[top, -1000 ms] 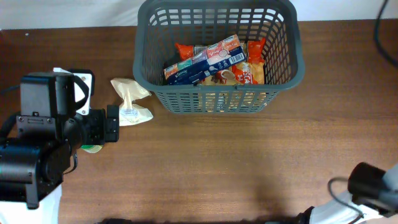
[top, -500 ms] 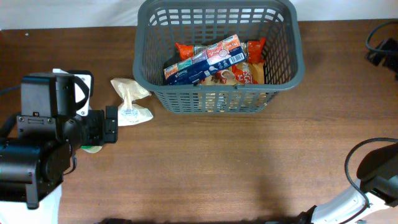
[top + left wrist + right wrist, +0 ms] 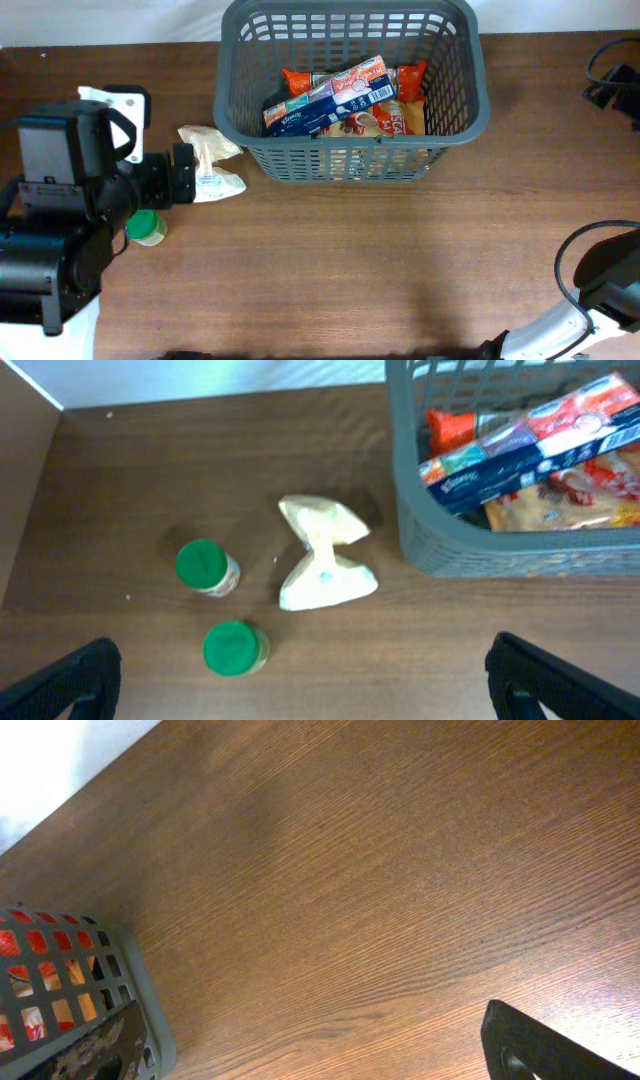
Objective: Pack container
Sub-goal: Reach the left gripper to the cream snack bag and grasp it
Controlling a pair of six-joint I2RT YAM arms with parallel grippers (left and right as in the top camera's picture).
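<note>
Now the container (image 3: 300, 162) sits upright, long axis left-right; both jaws stand wide.

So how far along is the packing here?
Partly done: the basket already holds a tissue pack and orange snack bags. Nothing is in hand; the left gripper and right gripper are open and empty. Left: a pale packet and two green-lidded jars on the table.

A dark brown wooden table (image 3: 350, 260) with fine, straight grain fills nearly the whole scene, evenly lit with a soft sheen, and a plain white backdrop (image 3: 100, 20) runs along its far edge, faintly bluish in the left wrist view.
</note>
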